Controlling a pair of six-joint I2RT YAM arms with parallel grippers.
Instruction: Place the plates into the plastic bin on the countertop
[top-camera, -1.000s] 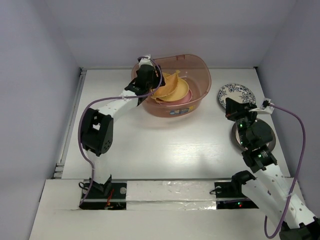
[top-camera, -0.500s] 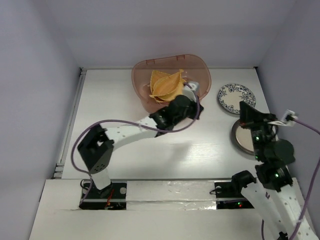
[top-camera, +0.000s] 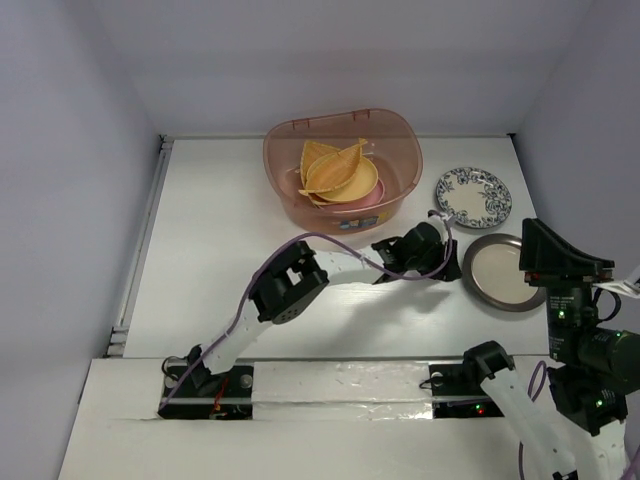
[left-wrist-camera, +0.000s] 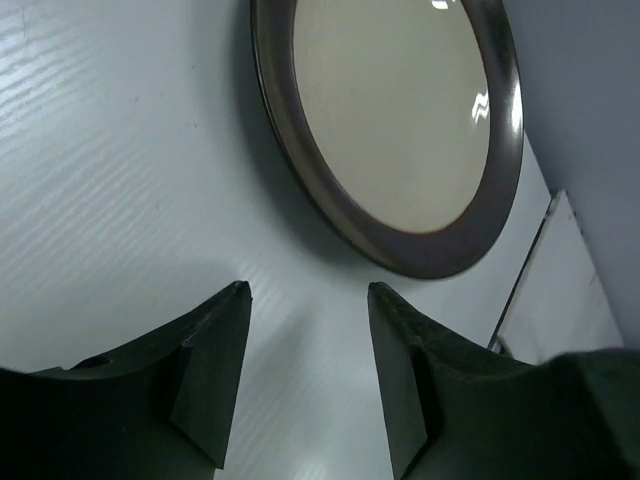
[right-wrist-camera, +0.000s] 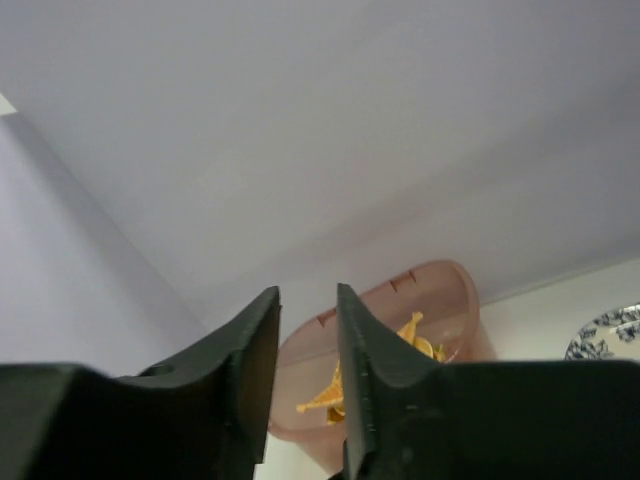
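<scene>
plastic bin holding leaf-shaped plates, yellow plate, left gripper spread, right gripper parted

Metal-rim plate cut off @ top; pink plate mostly hidden.

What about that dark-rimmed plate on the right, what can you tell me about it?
The dark-rimmed plate is round and shallow, a glossy, metal-looking brown rim around a smooth cream centre. It lies flat on the white countertop, outside the bin, near the floral plate. The left end effector hangs open beside it, not touching.
</scene>
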